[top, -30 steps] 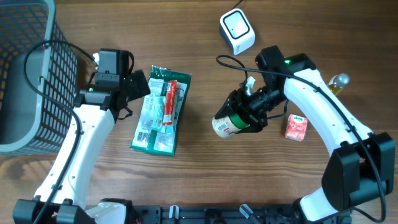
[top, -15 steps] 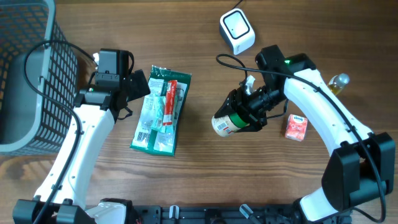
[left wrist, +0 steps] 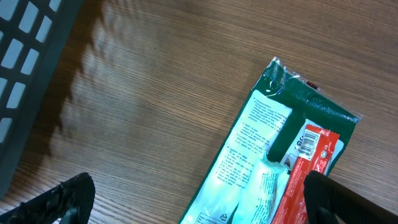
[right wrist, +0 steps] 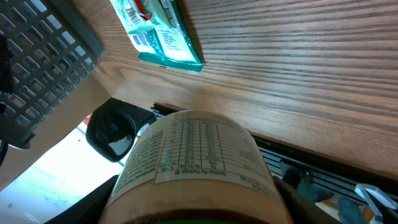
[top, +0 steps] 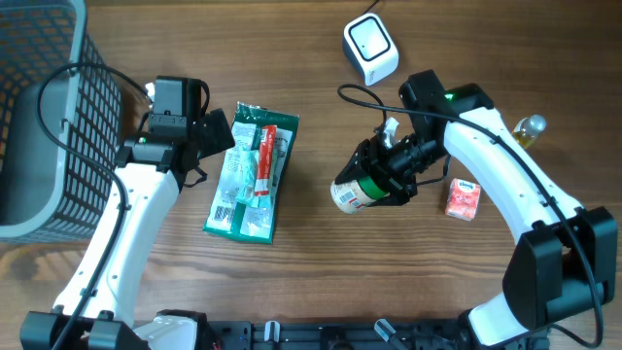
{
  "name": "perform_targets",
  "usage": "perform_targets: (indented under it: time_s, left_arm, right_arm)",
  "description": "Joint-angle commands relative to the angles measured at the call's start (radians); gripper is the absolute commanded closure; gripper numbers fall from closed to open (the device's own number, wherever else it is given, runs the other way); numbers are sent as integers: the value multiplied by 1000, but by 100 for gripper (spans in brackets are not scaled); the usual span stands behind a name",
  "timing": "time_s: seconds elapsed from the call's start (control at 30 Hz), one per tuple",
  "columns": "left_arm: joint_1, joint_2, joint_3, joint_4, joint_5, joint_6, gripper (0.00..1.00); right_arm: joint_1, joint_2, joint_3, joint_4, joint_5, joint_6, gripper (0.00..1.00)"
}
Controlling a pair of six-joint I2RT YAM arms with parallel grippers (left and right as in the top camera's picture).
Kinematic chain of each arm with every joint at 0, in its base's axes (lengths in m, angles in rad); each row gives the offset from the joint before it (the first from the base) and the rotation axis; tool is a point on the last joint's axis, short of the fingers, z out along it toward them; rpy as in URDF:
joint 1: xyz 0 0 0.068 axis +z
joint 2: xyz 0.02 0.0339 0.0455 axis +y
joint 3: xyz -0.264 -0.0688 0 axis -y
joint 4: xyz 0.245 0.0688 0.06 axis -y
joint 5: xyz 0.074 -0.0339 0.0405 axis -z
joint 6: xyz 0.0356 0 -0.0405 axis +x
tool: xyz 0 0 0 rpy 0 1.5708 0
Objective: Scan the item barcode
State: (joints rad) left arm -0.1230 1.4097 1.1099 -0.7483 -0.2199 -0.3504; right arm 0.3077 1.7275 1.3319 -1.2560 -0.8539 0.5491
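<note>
My right gripper point(top: 387, 177) is shut on a jar point(top: 354, 192) with a pale label and a green lid, held tilted above the table below the white scanner point(top: 370, 49). In the right wrist view the jar point(right wrist: 196, 162) fills the space between the fingers of the right gripper point(right wrist: 196, 208), its nutrition table facing the camera; no barcode shows on it. My left gripper point(top: 218, 131) hangs open beside the top left of a green packet point(top: 251, 173). The left wrist view shows the left gripper point(left wrist: 199, 199) spread wide over the packet point(left wrist: 286, 155), holding nothing.
A grey mesh basket point(top: 39, 117) stands at the far left. A small red box point(top: 464, 198) lies to the right of the jar, and a small yellowish bottle point(top: 530, 126) sits behind my right arm. The table's front rail point(right wrist: 323, 168) shows in the right wrist view.
</note>
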Motion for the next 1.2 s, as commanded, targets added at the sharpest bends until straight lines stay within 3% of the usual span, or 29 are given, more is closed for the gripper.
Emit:
perform_targets:
  time_s: [0.0,0.27,0.7,1.17]
  left_arm:
    - [3,2,6,2,-13,2,0]
    - [3,2,6,2,-13,2,0]
    - [3,2,6,2,-13,2,0]
    - [3,2,6,2,-13,2,0]
  right_arm:
    - [2,-13,8,8,-37,5,96]
    - [2,-13,8,35,119,83,96]
    - [2,-13,8,86,337,82,96]
    - [2,-13,8,100,365,82,96]
